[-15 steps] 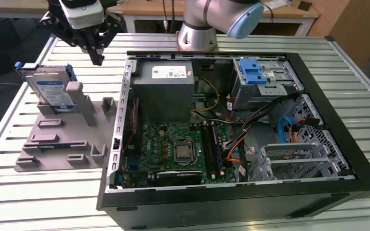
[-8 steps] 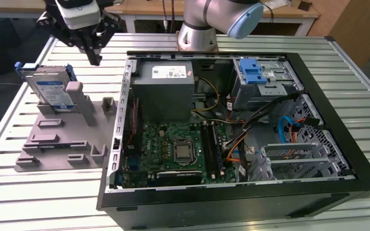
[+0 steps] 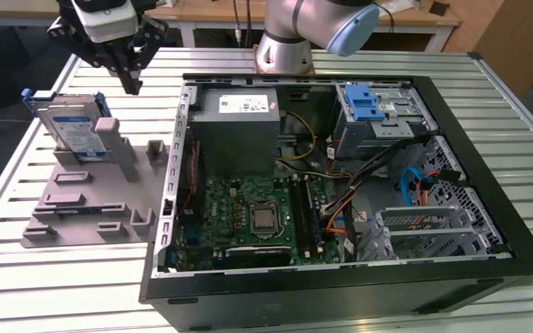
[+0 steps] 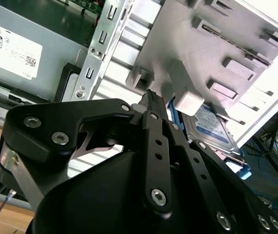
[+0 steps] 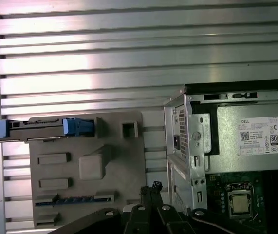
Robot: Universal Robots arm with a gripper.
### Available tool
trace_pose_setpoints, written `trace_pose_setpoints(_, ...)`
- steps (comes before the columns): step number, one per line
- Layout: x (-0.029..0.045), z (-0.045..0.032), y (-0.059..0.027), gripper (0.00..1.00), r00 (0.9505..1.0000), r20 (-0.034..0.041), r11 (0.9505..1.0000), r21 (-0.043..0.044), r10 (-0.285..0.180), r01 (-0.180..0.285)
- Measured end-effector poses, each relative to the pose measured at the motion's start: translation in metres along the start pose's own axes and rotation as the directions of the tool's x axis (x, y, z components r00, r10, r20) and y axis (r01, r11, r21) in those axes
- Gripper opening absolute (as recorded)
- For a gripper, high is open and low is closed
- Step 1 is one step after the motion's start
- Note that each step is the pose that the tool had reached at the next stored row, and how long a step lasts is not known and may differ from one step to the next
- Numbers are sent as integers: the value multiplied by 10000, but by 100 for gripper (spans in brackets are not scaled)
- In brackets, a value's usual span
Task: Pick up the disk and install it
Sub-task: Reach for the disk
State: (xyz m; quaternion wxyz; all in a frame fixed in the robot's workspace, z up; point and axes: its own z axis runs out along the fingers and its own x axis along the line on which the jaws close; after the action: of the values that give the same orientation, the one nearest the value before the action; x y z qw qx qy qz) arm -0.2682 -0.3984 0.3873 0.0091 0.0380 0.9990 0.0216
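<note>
The disk (image 3: pixel 74 128), silver-grey with a white-and-blue label in a blue carrier, stands leaning in a grey holder block (image 3: pixel 91 208) at the exterior view's left. My gripper (image 3: pixel 133 86) hangs above the table behind the disk and slightly to its right, well apart from it. Its fingers are shut with nothing between them. In the second wrist view the gripper (image 4: pixel 151 96) points past the block (image 4: pixel 202 48) with the disk (image 4: pixel 209 122) beyond it. In the first wrist view the disk (image 5: pixel 41 127) shows edge-on on the block (image 5: pixel 90 165), away from the gripper (image 5: pixel 156 186).
An open black computer case (image 3: pixel 488 173) lies on the slatted metal table (image 3: pixel 63 277), to the block's right in the exterior view. Inside are a grey power supply box (image 3: pixel 239 132), a motherboard (image 3: pixel 248 215) and a silver drive cage with a blue latch (image 3: pixel 364 104). The arm's base (image 3: pixel 283 55) stands behind the case.
</note>
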Motion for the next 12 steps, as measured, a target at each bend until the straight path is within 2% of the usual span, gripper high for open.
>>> trace_pose_setpoints(12,220,2,9,11,10000,-33,10000,2,2,-2)
